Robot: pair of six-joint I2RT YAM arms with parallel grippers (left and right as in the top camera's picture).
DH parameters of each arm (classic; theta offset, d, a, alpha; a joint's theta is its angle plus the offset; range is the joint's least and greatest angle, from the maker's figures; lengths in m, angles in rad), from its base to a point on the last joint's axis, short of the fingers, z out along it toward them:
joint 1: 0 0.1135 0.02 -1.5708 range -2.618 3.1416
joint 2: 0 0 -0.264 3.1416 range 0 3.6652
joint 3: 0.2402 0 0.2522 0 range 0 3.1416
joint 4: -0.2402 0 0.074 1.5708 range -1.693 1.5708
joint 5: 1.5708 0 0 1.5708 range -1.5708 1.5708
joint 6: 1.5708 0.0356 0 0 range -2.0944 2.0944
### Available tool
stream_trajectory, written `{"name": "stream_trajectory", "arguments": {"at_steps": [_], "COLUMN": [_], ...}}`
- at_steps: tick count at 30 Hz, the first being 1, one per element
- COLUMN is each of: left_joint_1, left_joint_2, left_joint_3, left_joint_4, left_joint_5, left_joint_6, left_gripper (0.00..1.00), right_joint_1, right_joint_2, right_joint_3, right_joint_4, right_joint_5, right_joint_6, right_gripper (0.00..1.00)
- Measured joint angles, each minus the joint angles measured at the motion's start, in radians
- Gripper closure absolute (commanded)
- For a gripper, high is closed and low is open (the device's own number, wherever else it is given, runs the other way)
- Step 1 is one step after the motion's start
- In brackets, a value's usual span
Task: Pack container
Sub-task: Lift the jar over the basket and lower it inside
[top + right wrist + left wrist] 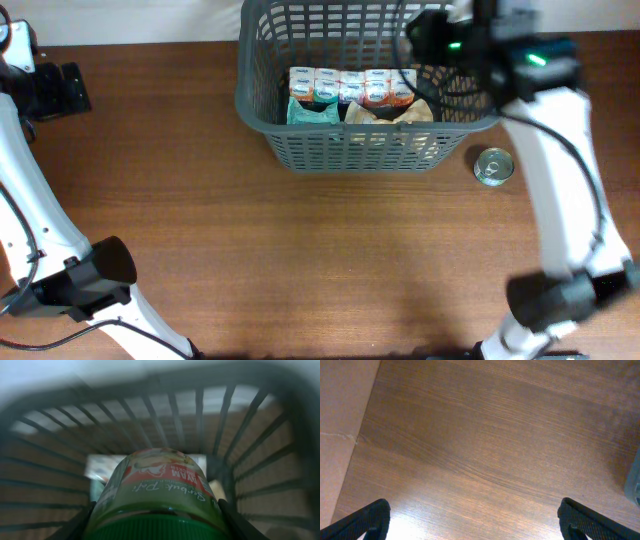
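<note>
Dark grey basket: stands at the far middle of the wooden table. Its lattice walls fill the right wrist view, blurred.
Basket contents: a row of small cartons runs across the middle. A teal packet and beige packets lie in front of them.
Right gripper: over the basket's right end and above its rim, fingers pressed on either side of a jar with a green lid.
Left gripper: fingers spread wide, holding nothing. It is above bare wood at the table's far left, well apart from the basket.
Tin can: on the table just beside the basket's front right corner.
</note>
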Motion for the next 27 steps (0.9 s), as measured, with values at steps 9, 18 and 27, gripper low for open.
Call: {"name": "stream_trajectory", "arguments": {"at_steps": [9,18,27], "left_joint_1": [0.000,0.000,0.000], "left_joint_2": [0.000,0.000,0.000], "left_joint_3": [0.000,0.000,0.000], "left_joint_4": [0.000,0.000,0.000], "left_joint_5": [0.000,0.000,0.000], "left_joint_6": [0.000,0.000,0.000], "left_gripper": [0.01,0.01,0.01], "right_joint_1": [0.016,0.019,-0.093], "right_joint_2": [0.289,0.291,0.029], "right_joint_3": [-0.017,0.090,0.640], "right_joint_4": [-0.069,-0.132,-0.406], "right_joint_5": [-0.036,-0.046,0.181], "right_joint_6": [0.031,0.030,0.003], "right_gripper": [0.30,0.04,0.02]}}
